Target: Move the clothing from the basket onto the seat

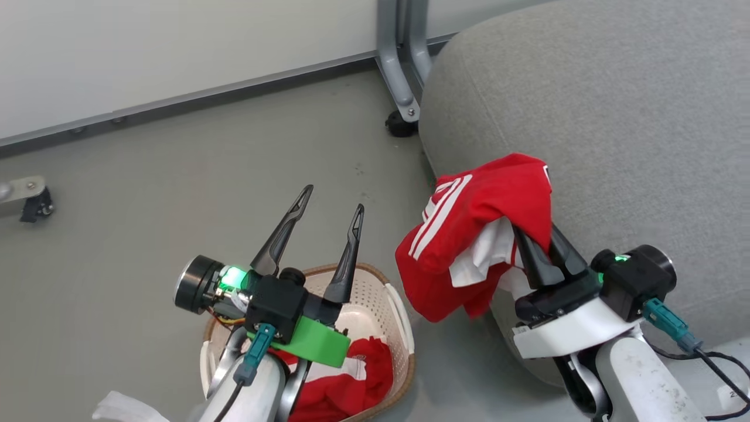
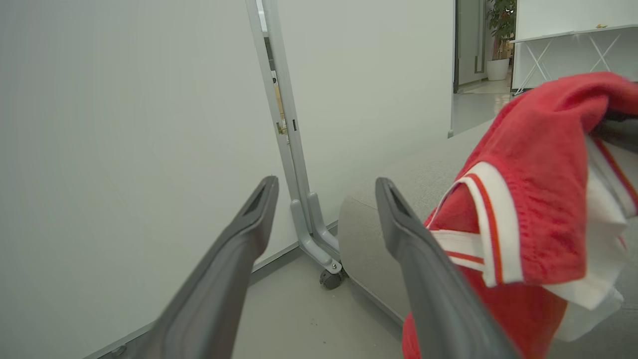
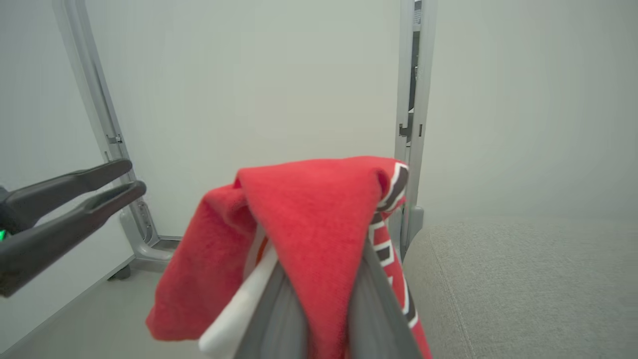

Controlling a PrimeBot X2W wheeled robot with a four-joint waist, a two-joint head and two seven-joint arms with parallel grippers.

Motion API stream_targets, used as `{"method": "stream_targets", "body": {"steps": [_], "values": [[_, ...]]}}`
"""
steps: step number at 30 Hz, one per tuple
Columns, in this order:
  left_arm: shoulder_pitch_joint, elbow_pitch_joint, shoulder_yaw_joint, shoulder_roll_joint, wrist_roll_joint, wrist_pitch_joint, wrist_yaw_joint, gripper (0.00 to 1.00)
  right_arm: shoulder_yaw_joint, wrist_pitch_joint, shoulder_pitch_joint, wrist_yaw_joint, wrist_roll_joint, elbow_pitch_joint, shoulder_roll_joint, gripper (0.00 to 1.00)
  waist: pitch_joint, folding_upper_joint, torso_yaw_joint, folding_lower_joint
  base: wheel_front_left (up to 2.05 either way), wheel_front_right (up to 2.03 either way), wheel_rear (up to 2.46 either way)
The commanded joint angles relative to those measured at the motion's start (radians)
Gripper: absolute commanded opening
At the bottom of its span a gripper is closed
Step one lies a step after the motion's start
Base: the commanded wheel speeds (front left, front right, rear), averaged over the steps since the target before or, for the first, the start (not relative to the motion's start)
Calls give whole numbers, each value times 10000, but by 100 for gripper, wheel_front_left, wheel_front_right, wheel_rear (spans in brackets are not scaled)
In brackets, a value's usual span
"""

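Left claw point(image 1: 333, 199) stood nearest, poised above the basket point(image 1: 375, 293), its two dark fingers spread wide and holding nothing. The basket sat on the grey floor point(image 1: 176, 193), near the foot of the seat point(image 1: 615, 117). A second red piece point(image 1: 345, 387) with white trim lay bunched in the basket's near end.

To the right, the right claw point(image 1: 542, 252) was pinched almost shut on a red garment point(image 1: 474, 217) with white stripes, held up clear of the basket. The cloth was draped over the finger ends and hung down on the basket side, in front of the seat's rounded edge. It could not be told whether any fold touched the upholstery. No part of it lay on the cushion top.

Beyond stood the broad grey seat, then a grey metal frame leg point(image 1: 401, 88) on a caster, then a pale wall panel point(image 1: 176, 47).

Assessment: the step in hand was the carry of one garment from basket to seat, with release not yet made. The next move called for lifting the load further in over the cushion, so the hanging folds cleared the edge, then parting the fingers. One piece was left in the basket, and the open left claw appeared well placed for it.
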Motion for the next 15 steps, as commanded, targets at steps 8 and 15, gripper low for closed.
{"method": "stream_targets", "body": {"steps": [8,15], "values": [[220,271,194,359,63,8,-94,100,-386,-35,31,1,202,-624,296,0,1064,-1,-2059,0,0,0,0],[-170,396,152,561,261,6,-217,100,-548,-33,41,1,182,-910,509,0,1436,-1,-2644,0,0,0,0]]}}
